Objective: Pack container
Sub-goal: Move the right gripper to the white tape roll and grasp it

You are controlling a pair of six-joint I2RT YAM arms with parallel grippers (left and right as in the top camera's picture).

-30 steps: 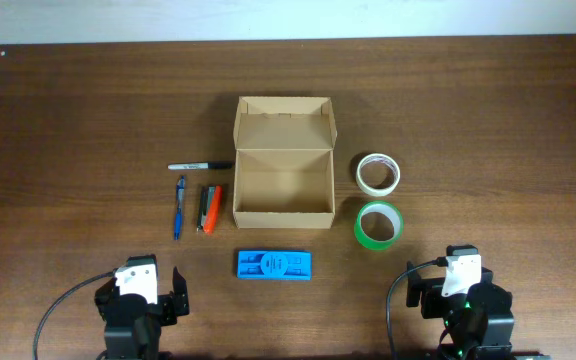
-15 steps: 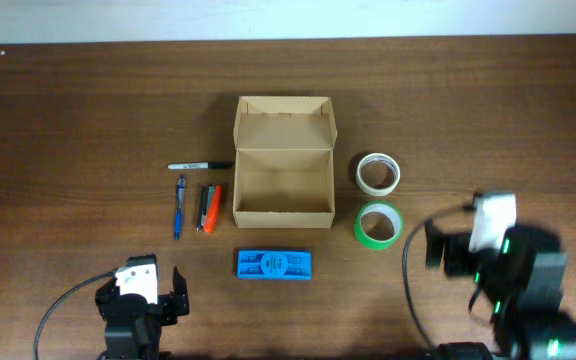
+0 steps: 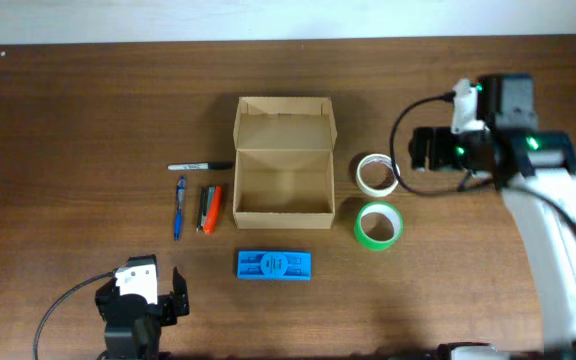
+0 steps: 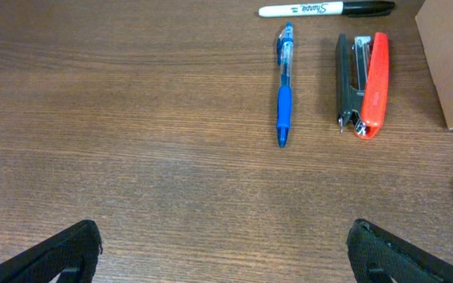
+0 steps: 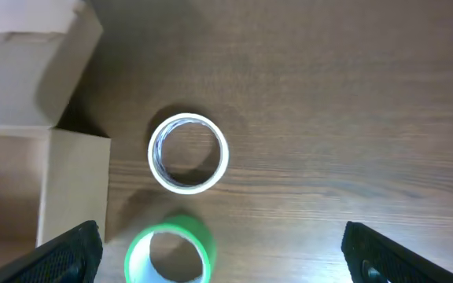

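The container [image 3: 283, 158], a tan cardboard box, sits open near the middle of the tabletop [image 3: 88, 110]. Its lid flap stands up along the far edge, and I see nothing inside it.

Just to its right lie two rolls of tape, flat and apart from each other. The white roll [image 3: 378, 173] is farther from me and the green roll [image 3: 379, 225] nearer. In front of the box, a little apart from it, lies a flat blue case [image 3: 274, 264].

To the left of the box lies a black-and-orange stapler [image 3: 210, 208], close to the box wall. A blue pen [image 3: 179, 207] lies beside the stapler, and both point away from me. A black-capped marker [image 3: 200, 165] lies crosswise beyond them.

My right hand [image 5: 226, 259] hangs above the tabletop by the tape rolls, the white roll near the centre of its wrist view. Its fingers are spread wide and hold nothing.

My left hand [image 4: 226, 259] is low at the near edge, well short of the pen and stapler. Its fingers are also spread wide and empty.
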